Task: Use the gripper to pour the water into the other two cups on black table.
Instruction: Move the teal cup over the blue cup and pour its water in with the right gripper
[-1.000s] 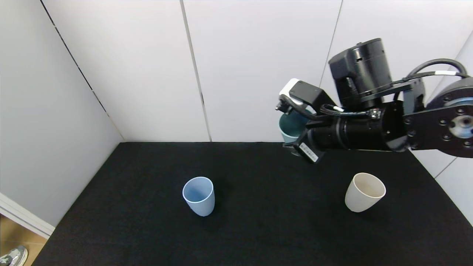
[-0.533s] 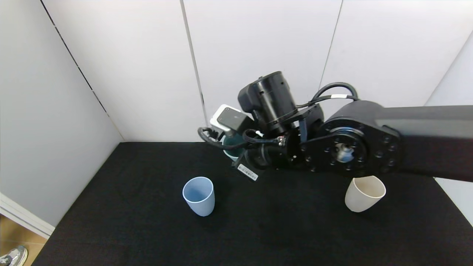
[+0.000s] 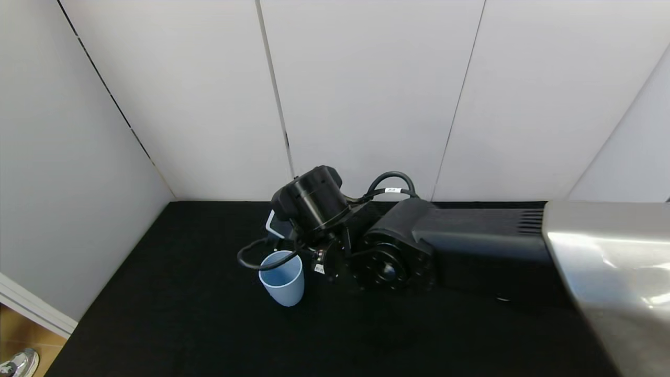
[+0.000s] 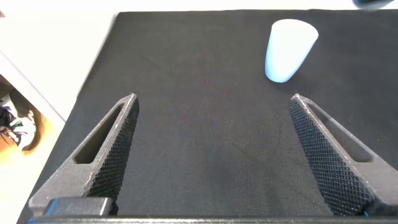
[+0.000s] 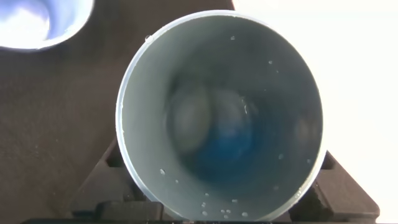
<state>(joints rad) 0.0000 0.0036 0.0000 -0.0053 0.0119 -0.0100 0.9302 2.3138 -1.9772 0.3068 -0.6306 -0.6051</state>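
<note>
Right arm swung leftward since a second ago, right gripper clenched on a droplet-beaded pale teal cup, light blue matte tumbler just below-left on the black cloth-like table, left gripper spread wide nearby.

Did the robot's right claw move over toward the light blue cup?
Yes. The right claw, carrying the teal cup, swung from near the cream cup's side leftward across the black table, now beside the light blue cup.
</note>
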